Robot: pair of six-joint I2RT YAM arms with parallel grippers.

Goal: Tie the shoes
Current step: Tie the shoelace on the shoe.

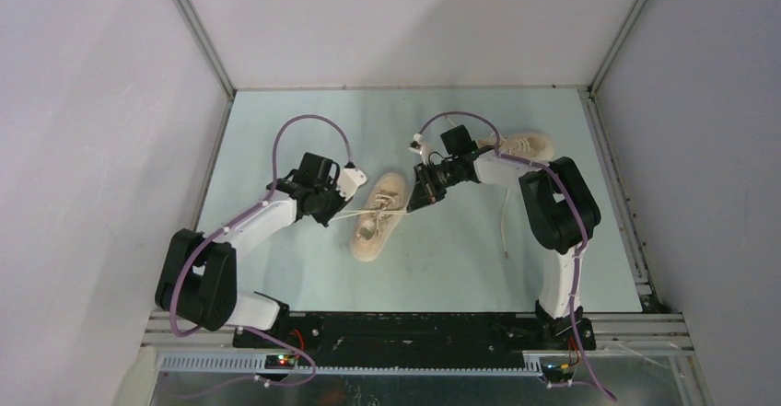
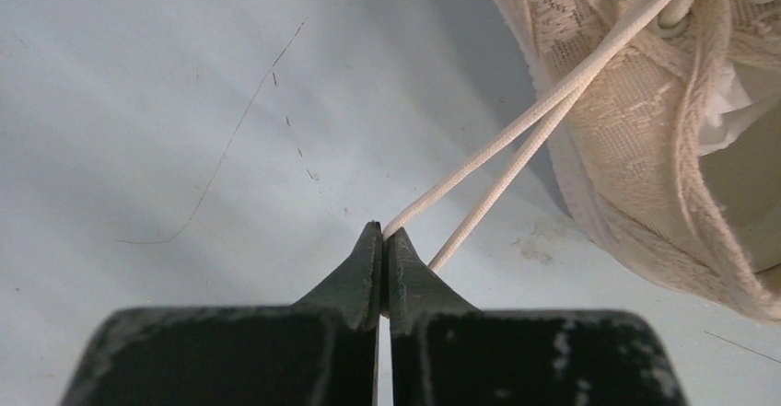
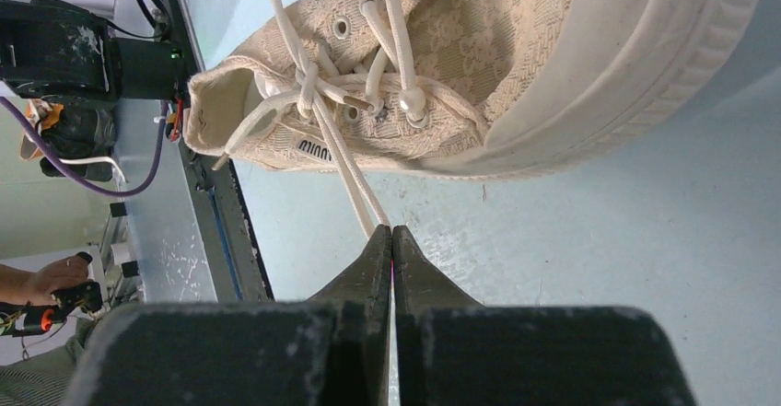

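A cream-beige sneaker (image 1: 378, 217) lies in the middle of the table between my grippers. My left gripper (image 1: 333, 211) is to its left, shut on a doubled strand of its off-white lace (image 2: 516, 139), which runs taut up to the shoe (image 2: 663, 148). My right gripper (image 1: 419, 194) is to its upper right, shut on another doubled strand of lace (image 3: 355, 176) running from the crossed laces of the shoe (image 3: 442, 75). The second sneaker (image 1: 523, 145) lies at the back right, partly hidden behind the right arm, with a loose lace (image 1: 504, 226) trailing toward the front.
The pale table (image 1: 276, 268) is closed in by white walls with metal rails at the back corners. A black rail (image 1: 414, 328) with the arm bases runs along the near edge. The left arm's purple cable (image 1: 308, 125) arcs over the table.
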